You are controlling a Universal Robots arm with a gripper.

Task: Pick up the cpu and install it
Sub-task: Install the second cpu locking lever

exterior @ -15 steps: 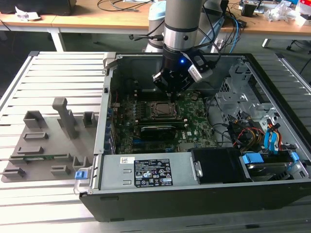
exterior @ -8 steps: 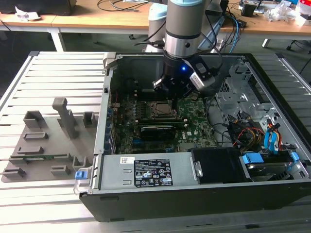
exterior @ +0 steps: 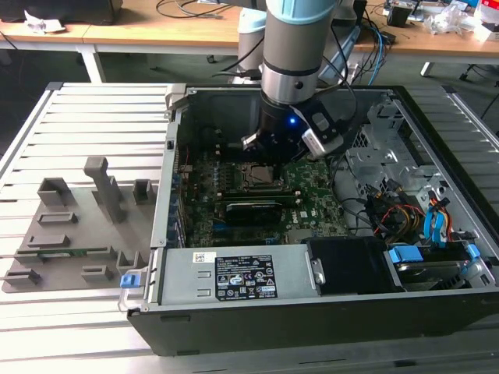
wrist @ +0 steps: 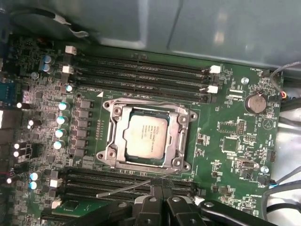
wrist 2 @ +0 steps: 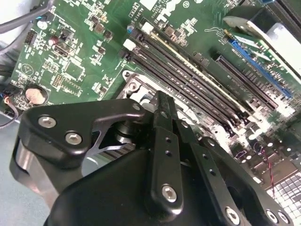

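The cpu (wrist: 147,135), a pale silver square chip, lies flat inside the metal-framed socket (wrist: 115,136) on the green motherboard in the first wrist view. A thin metal socket lever (wrist: 124,189) slants from the socket's corner over the memory slots, and it passes my fingertips (wrist: 163,188). The black fingers are pressed together with nothing between them. In the second wrist view the gripper (wrist 2: 162,101) hangs just above the socket's corner. In the exterior view the gripper (exterior: 273,148) hovers low inside the open computer case, at the socket's right corner.
Black memory slots (wrist: 141,70) run along both sides of the socket. A grey plastic tray (exterior: 78,226) lies on the slatted table at the exterior view's left. The power supply (exterior: 234,276) spans the case front, and cables and drives (exterior: 421,226) crowd its right.
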